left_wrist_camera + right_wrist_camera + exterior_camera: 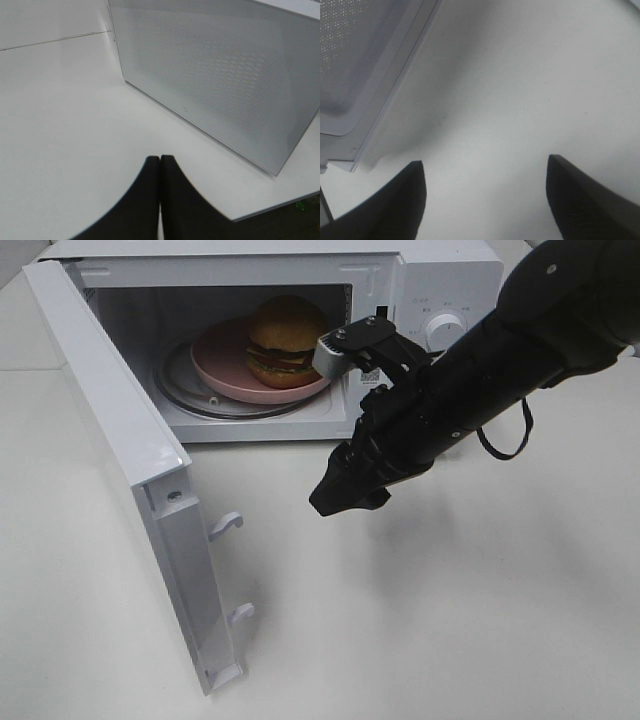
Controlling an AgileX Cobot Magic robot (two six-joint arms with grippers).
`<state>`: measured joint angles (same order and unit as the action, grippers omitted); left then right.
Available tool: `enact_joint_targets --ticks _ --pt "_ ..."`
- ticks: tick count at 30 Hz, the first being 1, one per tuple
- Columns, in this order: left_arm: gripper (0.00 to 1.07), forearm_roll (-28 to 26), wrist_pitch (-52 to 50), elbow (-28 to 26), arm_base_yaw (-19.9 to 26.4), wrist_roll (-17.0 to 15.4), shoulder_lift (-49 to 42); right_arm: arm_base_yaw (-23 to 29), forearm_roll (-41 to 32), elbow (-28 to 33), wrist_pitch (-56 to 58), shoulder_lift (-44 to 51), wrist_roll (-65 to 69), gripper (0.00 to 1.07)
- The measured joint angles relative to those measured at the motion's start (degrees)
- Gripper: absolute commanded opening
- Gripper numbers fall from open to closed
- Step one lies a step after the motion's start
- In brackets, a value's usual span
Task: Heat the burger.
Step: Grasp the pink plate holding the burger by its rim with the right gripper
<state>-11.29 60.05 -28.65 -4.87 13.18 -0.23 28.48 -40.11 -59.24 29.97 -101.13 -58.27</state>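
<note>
The burger [285, 340] sat on a pink plate [225, 368] inside the microwave [450, 280], which stood toward the far edge of the table [480, 620] with its door [110, 440] swung wide. The right hand [345, 492] hung over the table just in front of the opening, fingers spread, holding nothing. The left hand [160, 159], fingers pressed together, was near the microwave without touching it.

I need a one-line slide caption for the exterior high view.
Burger on a pink plate inside the open microwave; the right pincer hovers in front.
</note>
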Motion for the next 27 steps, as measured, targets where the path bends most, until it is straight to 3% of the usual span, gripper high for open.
enact_joint_targets --ticks 12,27 --pt "0.00 0.00 0.00 0.00 0.00 0.00 0.00 7.33 18.05 -7.96 -2.69 -0.06 0.06 0.64" --pt "0.00 0.00 0.00 0.00 0.00 0.00 0.00 8.02 29.91 -14.44 -5.67 -3.67 -2.41 0.64"
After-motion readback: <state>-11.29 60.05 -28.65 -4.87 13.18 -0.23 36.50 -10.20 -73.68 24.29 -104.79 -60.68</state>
